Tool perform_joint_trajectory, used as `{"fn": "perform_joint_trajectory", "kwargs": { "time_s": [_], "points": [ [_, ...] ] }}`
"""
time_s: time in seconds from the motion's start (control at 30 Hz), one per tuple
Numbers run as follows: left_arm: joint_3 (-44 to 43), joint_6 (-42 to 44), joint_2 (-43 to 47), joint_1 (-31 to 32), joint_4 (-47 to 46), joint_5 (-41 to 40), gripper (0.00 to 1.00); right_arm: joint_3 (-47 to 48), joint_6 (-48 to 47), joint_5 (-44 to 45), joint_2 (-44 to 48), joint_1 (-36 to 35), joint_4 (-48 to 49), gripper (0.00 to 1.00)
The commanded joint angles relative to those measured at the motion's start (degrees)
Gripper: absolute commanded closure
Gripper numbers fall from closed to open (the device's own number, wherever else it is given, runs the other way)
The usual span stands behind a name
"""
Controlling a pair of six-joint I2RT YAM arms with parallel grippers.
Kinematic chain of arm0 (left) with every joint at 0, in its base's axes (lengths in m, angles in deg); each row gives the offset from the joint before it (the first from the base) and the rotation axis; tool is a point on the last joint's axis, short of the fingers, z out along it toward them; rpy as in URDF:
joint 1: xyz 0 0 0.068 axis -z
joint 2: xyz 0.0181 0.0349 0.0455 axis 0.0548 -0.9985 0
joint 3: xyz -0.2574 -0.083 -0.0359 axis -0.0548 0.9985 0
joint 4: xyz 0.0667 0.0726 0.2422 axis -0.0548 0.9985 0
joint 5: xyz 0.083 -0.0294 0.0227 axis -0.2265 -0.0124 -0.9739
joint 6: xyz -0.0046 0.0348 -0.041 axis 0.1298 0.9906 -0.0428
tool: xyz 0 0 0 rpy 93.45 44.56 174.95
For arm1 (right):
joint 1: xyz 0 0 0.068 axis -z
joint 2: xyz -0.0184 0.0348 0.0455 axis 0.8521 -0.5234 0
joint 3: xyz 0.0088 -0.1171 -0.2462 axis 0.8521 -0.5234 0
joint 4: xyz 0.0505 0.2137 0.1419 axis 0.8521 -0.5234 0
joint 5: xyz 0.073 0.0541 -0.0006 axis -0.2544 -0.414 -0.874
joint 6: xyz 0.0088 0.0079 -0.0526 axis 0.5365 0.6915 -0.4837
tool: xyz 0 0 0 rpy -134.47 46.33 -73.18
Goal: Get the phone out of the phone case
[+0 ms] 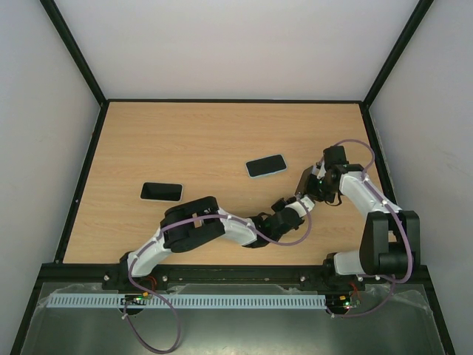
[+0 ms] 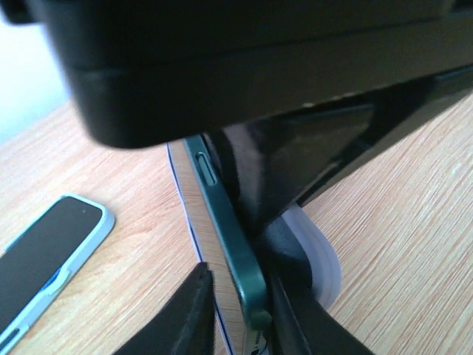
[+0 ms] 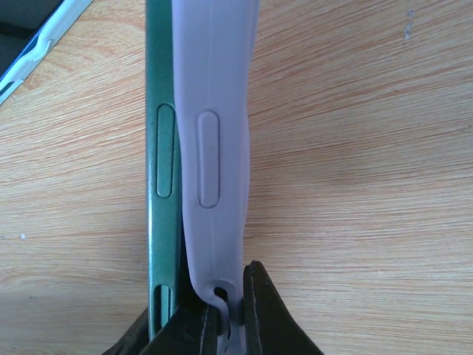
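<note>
The peel is in hand: the dark green phone [image 3: 162, 185] stands on edge above the surface [image 3: 355, 185], in the gap where my two arms meet. The lavender case [image 3: 214, 111] is bowed away from it along the button side but not yet off.

The right gripper [image 3: 225, 314] has its fingers closed on the case's thin wall near the corner.

The left gripper [image 2: 240, 310] has the phone between its fingers. One finger lies against the phone, and a sliver of wood shows beside the other, so I cannot tell whether it is clamped.

Next, I judge, the left gripper must have a firm hold on the phone. Then the right can draw the case sideways and away, working the far corners free without twisting. Two other cased phones [image 1: 266, 166] [image 1: 161, 191] lie flat, well apart from the work.
</note>
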Motion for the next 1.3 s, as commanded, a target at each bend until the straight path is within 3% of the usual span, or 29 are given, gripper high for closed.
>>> {"fn": "perform_joint_trajectory", "kwargs": {
  "time_s": [0.0, 0.2, 0.77, 1.1, 1.27],
  "points": [
    [0.87, 0.23, -0.05, -0.5, 2.31, -1.96, 0.82, 0.21, -0.73, -2.4, 2.59, -0.2, -1.59, 0.98],
    [3.82, -2.88, 4.52, -0.55, 2.55, -2.19, 0.97, 0.13, -2.59, -0.98, 4.68, -0.2, 0.14, 0.98],
    [15.78, -21.32, 25.85, -0.43, 4.46, -1.73, 0.97, 0.47, -2.89, 2.51, 12.9, -0.2, 2.08, 0.98],
    [24.45, -23.32, 39.33, 3.1, 4.42, -4.42, 0.97, 3.18, -2.74, 4.01, 17.98, -0.21, 2.24, 0.98],
    [28.92, -22.61, 45.78, 7.54, 9.54, -9.25, 0.97, 10.96, -11.3, 2.99, 13.99, -0.2, 3.09, 0.98]
  ]
}}
